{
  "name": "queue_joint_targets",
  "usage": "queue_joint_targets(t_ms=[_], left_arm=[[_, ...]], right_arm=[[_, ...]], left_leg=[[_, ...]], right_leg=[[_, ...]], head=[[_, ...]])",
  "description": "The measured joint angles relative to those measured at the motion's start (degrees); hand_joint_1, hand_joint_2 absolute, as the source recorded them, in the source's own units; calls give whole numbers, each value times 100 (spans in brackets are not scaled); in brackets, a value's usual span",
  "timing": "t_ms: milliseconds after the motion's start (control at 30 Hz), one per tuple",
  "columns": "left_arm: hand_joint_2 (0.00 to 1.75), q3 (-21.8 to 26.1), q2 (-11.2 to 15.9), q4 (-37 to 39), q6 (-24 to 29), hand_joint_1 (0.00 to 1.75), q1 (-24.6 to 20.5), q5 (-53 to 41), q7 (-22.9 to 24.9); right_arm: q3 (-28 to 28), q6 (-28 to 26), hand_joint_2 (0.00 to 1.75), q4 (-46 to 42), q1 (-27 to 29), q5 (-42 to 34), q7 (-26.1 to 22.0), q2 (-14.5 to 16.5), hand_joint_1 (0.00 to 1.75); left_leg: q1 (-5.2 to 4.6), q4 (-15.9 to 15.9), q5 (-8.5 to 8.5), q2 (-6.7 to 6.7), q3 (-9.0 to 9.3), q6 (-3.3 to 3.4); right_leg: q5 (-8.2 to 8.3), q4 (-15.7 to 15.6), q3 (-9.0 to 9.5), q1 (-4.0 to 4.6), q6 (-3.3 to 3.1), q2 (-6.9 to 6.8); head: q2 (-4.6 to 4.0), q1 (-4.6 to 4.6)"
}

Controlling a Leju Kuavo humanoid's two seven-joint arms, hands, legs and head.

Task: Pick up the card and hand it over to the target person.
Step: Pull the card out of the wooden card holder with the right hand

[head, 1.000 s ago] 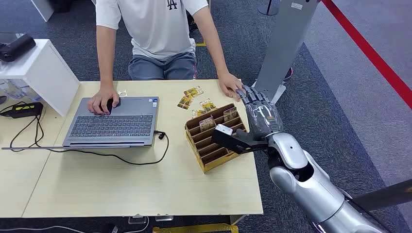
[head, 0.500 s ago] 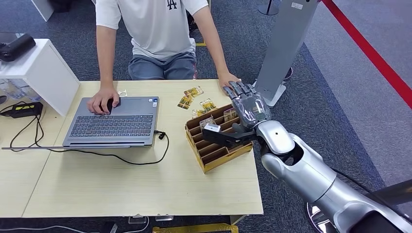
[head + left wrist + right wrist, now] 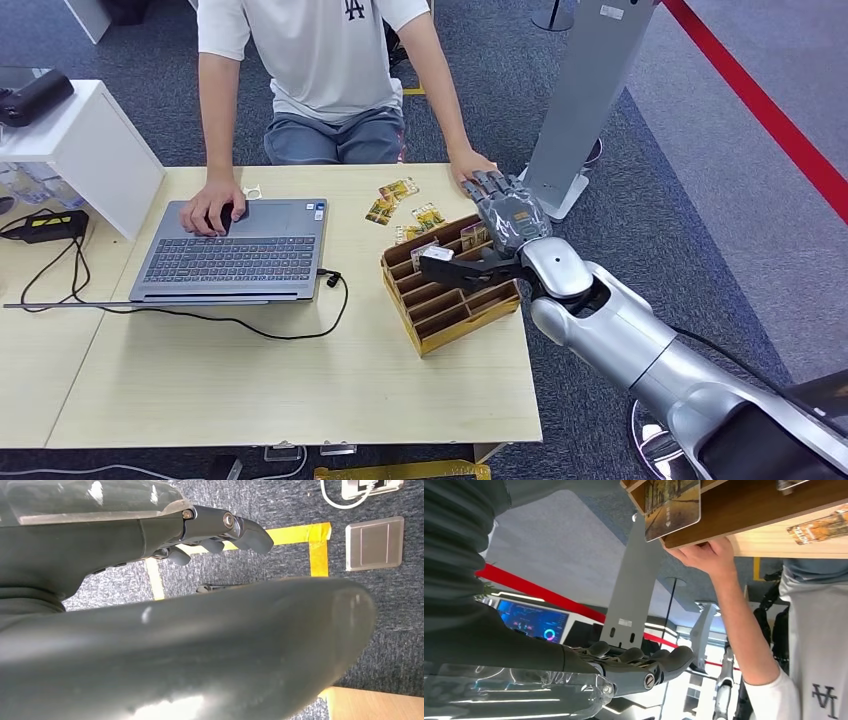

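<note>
Right hand (image 3: 505,222) above brown slotted wooden card rack (image 3: 447,285); fingers (image 3: 492,184) extended, spread, holding nothing. Upright yellow printed card (image 3: 474,234) in slot below fingers.

right arm: your silver arm reaches in from lower right, stretched forward
right hand (image 3: 505,215): fingers apart and extended, thumb out to the side, holding nothing
left hand (image 3: 215,530): hangs low, fingers loosely curled, holding nothing you can see
</note>
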Motion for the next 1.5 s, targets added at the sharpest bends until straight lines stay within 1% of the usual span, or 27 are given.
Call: queue_joint_targets(t_ms=[67, 267, 333, 367, 400, 500, 533, 567, 700, 733, 800, 1000, 1300, 1433, 1500], left_arm=[[0, 0, 1, 1, 0, 0, -2, 1, 1], [0, -2, -8, -2, 9, 0, 3, -1, -3], [0, -6, -9, 0, 12, 0, 3, -5, -3], [0, -9, -9, 0, 14, 0, 3, -7, -3], [0, -10, -10, 0, 15, 0, 5, -8, -3], [0, -8, -10, -2, 12, 0, 7, -3, -3], [0, -6, -10, -3, 10, 0, 6, -1, -4], [0, -5, -11, -3, 9, 0, 6, 1, -4], [0, 5, -16, -7, 7, 0, 8, 12, -4], [0, 8, -17, -6, 7, 0, 8, 15, -4], [0, 12, -19, -5, 6, 0, 8, 21, -4], [0, 19, -24, -7, 6, 0, 9, 30, -4], [0, 20, -23, -6, 6, 0, 9, 31, -4], [0, 21, -21, -6, 6, 0, 9, 31, -4], [0, 21, -22, -6, 6, 0, 9, 31, -4]], right_arm=[[4, -6, 175, 25, -6, -14, 4, 5, 28], [8, -30, 175, 135, -28, -51, 7, 30, 51], [11, -40, 175, 170, -40, -66, 5, 38, 88], [13, -47, 175, 190, -46, -75, 3, 44, 102], [20, -59, 175, 217, -56, -88, 0, 52, 109], [49, -92, 175, 239, -70, -114, -9, 54, 92], [58, -98, 175, 228, -69, -121, -10, 50, 93], [64, -102, 175, 216, -66, -126, -10, 45, 89], [121, -97, 175, 89, -32, -132, -12, 22, 53], [144, -90, 175, 41, -17, -132, -10, 17, 47], [183, -82, 175, -37, 10, -132, -8, 22, 41], [233, -90, 175, -157, 35, -122, 8, 34, 43], [244, -91, 175, -164, 50, -122, 9, 27, 59], [255, -88, 175, -156, 73, -122, 9, 31, 69], [257, -88, 175, -154, 76, -122, 10, 31, 70]], left_leg=[[0, -3, 1, -2, 2, 0], [0, 0, 1, -4, -1, -1], [0, 1, 2, -5, -3, 0], [0, 2, 1, -4, -4, 0], [0, 4, 0, -5, -5, 0], [0, 3, 0, -3, -5, 0], [-1, 2, 1, -4, -4, 0], [-1, 1, 1, -3, -3, 0], [-1, 1, 1, -6, -3, -1], [-1, 0, 1, -5, -2, -1], [0, 1, 0, -4, -3, -1], [0, -2, 2, -3, 0, -1], [0, 1, 1, -6, -4, -1], [-1, -3, 3, -8, 1, -1], [-1, -2, 3, -8, 0, -1]], right_leg=[[0, -3, 2, 0, -1, -3], [-1, 1, -2, 0, -1, -4], [0, 1, -3, 0, -1, -4], [-1, 2, -5, 0, 0, -4], [-1, 3, -6, 0, 0, -5], [-1, 3, -6, 0, 0, -3], [-1, 2, -5, 0, 0, -4], [-1, 2, -4, -1, -1, -3], [-2, 2, -4, -1, -1, -6], [-1, 1, -3, -1, -2, -4], [-2, 2, -4, 0, -1, -4], [0, -1, -2, 0, -2, -3], [-2, 1, -5, 0, -1, -6], [-1, -1, 0, -1, -3, -7], [-1, -1, -1, 0, -3, -8]], head=[[0, 0], [0, 0], [0, 0], [0, 0], [0, 0], [0, 0], [0, 0], [0, 0], [0, 0], [0, 0], [0, 0], [0, 0], [0, 0], [0, 0], [0, 0]])
